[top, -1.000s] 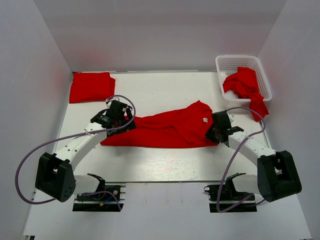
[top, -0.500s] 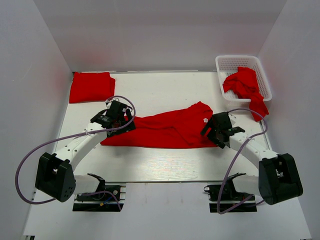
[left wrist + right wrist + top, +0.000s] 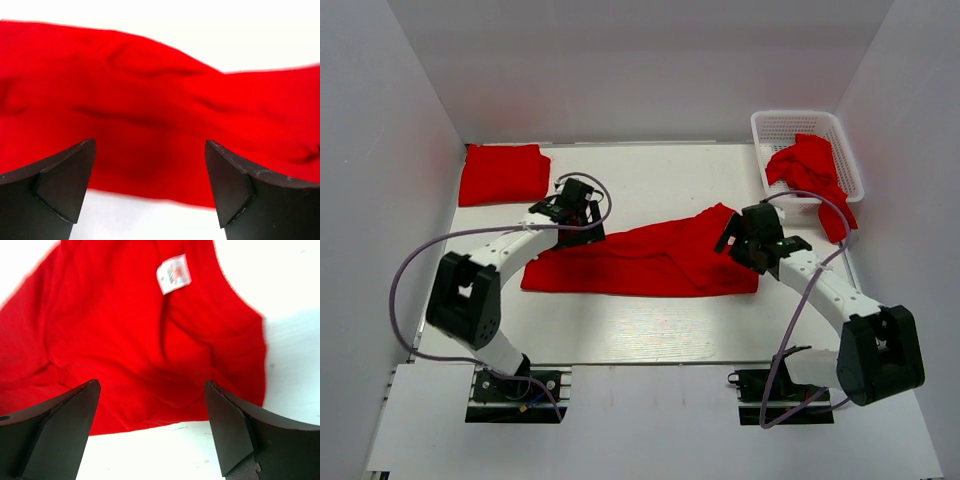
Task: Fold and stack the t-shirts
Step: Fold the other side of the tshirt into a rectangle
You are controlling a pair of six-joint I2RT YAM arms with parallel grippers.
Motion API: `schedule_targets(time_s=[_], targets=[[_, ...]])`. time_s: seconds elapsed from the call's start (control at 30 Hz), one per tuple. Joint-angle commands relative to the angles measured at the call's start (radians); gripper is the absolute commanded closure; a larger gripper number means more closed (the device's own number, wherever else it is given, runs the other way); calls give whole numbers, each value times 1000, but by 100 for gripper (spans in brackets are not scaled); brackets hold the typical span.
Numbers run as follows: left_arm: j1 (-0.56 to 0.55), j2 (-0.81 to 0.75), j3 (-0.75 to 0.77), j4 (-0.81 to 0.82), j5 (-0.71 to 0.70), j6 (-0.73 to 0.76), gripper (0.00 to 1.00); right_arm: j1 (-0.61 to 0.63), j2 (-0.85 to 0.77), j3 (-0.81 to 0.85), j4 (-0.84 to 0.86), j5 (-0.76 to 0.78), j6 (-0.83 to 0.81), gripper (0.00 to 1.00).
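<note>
A red t-shirt point(image 3: 650, 258) lies stretched out left to right across the middle of the white table. My left gripper point(image 3: 584, 222) is open over its left end. In the left wrist view the shirt's front edge point(image 3: 150, 100) runs between the fingers, and the left gripper point(image 3: 150, 145) holds nothing. My right gripper point(image 3: 738, 240) is open above the shirt's right end. In the right wrist view the white neck label point(image 3: 173, 273) lies ahead, and the right gripper point(image 3: 150, 385) is empty over the shirt point(image 3: 140, 330). A folded red t-shirt point(image 3: 503, 172) sits at the back left.
A white lattice basket point(image 3: 770, 120) stands at the back right. A crumpled red t-shirt point(image 3: 808, 168) lies in it and hangs over its front rim. White walls close in the table point(image 3: 650, 325) on the left, back and right.
My right gripper opened, let go of the shirt's right end and shifted back and up. My left arm swung, carrying its open gripper toward the back right.
</note>
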Motion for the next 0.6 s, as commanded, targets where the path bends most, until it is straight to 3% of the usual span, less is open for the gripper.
schedule_targets(time_s=[0.0,0.23,0.4,0.57], targets=[[-6,80,71,33,-8,45,0,12,66,36,14,-64,-31,10],[5,133,125,-77,-103,-4,0,41,147,57,48,-122,-54,10],[29,82,125,-254,-226,-174,0,61,165,100,45,-79,-98,10],[153,13,62,-344,-274,-244,0,68,228,126,42,-84,-129,10]])
